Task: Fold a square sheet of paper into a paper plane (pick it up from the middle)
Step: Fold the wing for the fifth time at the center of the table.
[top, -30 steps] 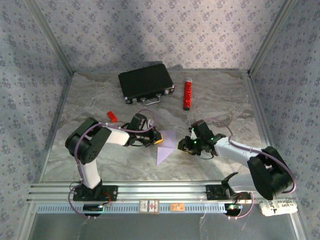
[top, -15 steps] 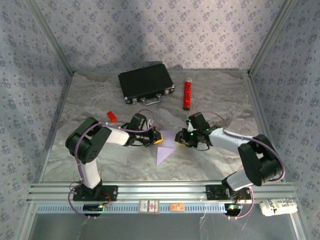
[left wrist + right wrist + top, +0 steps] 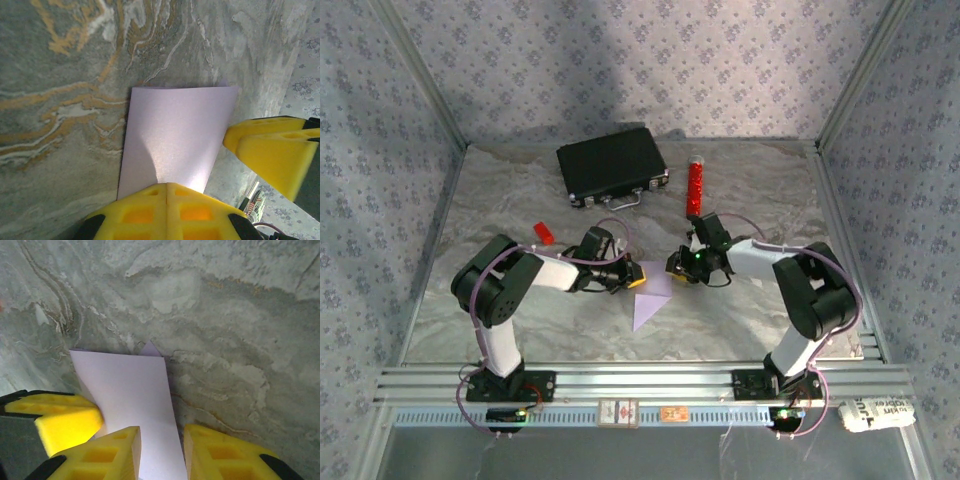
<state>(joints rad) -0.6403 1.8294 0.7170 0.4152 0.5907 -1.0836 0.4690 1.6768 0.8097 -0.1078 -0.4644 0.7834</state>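
The square sheet of paper [image 3: 649, 296], lilac and partly folded, lies mid-counter [image 3: 520, 200] between the arms. The left gripper [image 3: 166, 205], pressed together, pinches its left edge. The right gripper [image 3: 161, 436] stands spread astride its right edge.

The lilac paper [image 3: 175, 130] slips under the left gripper [image 3: 166, 189]; its clamped edge is hidden, possibly doubled.

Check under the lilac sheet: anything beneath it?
Marbled table shows around the square sheet of paper, which is pinched by the shut left gripper. No bump shows through, but the spot directly beneath it is covered.
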